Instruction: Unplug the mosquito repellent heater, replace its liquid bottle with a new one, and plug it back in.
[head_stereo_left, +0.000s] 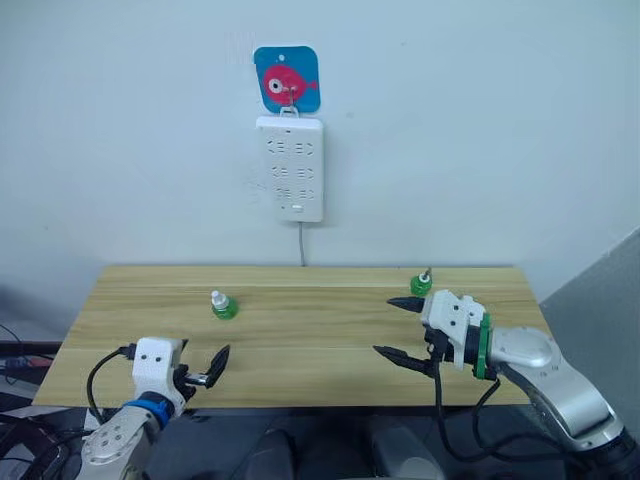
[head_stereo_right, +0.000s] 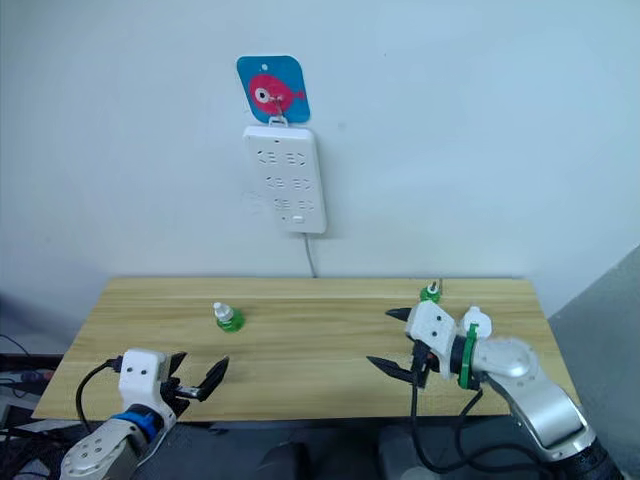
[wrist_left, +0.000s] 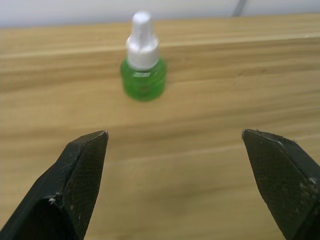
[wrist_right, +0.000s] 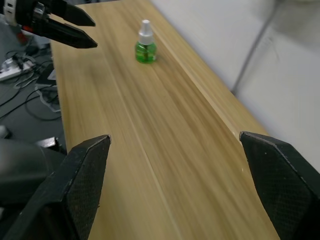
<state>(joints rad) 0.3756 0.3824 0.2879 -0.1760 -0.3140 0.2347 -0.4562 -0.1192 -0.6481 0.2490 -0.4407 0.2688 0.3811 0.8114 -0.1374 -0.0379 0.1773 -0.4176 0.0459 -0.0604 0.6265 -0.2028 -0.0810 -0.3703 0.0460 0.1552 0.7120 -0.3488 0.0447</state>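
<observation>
Currently your left gripper (head_stereo_left: 203, 368) gapes wide, aimed at the capped green bottle (head_stereo_left: 222, 306), presumably for pickup. Right gripper (head_stereo_left: 403, 328) also spread, empty.

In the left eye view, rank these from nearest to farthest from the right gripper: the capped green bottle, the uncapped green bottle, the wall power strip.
From the right gripper:
1. Uncapped green bottle, just behind it near the table's far edge.
2. Capped green bottle, across the table on the left half.
3. Power strip, hanging on the wall above the table.
</observation>
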